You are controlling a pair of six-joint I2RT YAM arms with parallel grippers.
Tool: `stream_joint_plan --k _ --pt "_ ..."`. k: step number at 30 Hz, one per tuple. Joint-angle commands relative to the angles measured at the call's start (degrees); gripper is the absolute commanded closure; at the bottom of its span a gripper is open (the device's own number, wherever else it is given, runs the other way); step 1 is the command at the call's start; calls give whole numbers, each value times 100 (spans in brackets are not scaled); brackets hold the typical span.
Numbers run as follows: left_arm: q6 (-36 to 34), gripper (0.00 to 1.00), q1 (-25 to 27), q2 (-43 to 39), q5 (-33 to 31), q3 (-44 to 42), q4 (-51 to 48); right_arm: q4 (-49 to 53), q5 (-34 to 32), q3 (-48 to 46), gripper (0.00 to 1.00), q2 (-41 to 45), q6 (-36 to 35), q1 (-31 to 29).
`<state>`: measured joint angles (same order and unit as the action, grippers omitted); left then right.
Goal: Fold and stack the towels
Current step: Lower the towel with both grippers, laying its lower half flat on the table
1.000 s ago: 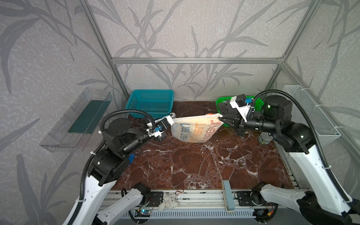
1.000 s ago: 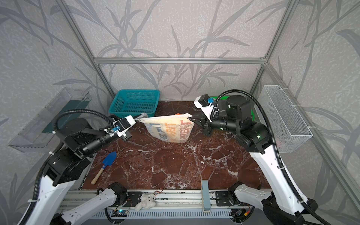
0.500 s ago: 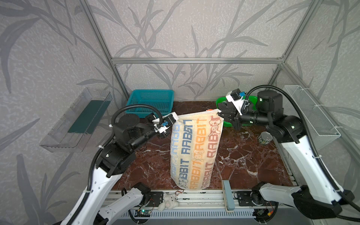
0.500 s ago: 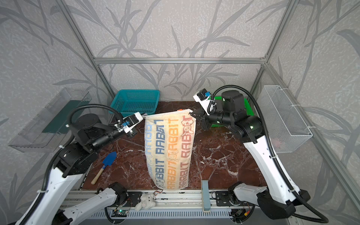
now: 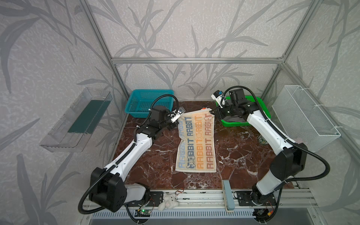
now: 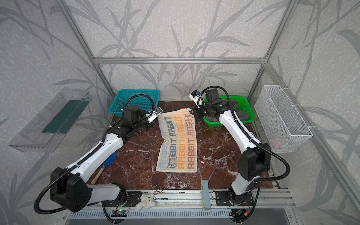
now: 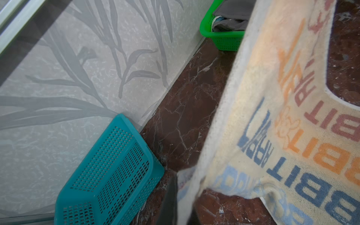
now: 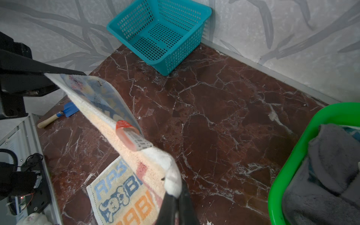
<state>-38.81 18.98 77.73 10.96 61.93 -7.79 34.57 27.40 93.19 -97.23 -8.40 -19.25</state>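
Observation:
The orange, blue and white towel (image 5: 196, 144) (image 6: 178, 144) with big RABBIT letters is spread lengthwise on the marble table (image 5: 243, 155). Its near end lies flat and its far edge is lifted. My left gripper (image 5: 178, 119) (image 6: 156, 119) is shut on the far left corner, seen close in the left wrist view (image 7: 181, 204). Shut on the far right corner is my right gripper (image 5: 212, 112) (image 6: 191, 112) (image 8: 176, 196). The dark grey towel (image 8: 331, 159) (image 6: 233, 110) lies crumpled in the green basket (image 5: 262, 106). A strip of teal cloth (image 8: 351, 131) shows beside it.
A teal basket (image 5: 150, 101) stands at the back left. A white wire basket (image 5: 303, 116) hangs on the right wall, a clear bin (image 5: 78, 118) on the left wall. A blue scoop (image 6: 106, 164) lies under the left arm. A can (image 5: 262, 139) stands right; a plush toy (image 5: 168, 201) on the front rail.
The towel was swung up in the air, then hung open between both grippers. Both arms have since moved back and down, and its near end now lies flat on the table.

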Motion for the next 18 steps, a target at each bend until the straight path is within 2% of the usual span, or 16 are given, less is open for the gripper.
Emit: stream_joint_plan --k 1,8,11,14,18 --pt "46 100 -114 354 101 38 662 -530 -138 -70 100 -249 -320 123" --pt "102 100 -115 806 200 -294 966 -1084 109 -872 100 -479 -618 123" --pt "331 100 -65 682 310 -570 1026 -1010 283 -1144 100 -525 -640 123" --pt "361 100 32 395 143 -833 1062 -992 254 -1381 100 -433 -641 127" --pt "99 100 35 67 1 -544 609 -855 428 -1302 100 -205 -780 123"
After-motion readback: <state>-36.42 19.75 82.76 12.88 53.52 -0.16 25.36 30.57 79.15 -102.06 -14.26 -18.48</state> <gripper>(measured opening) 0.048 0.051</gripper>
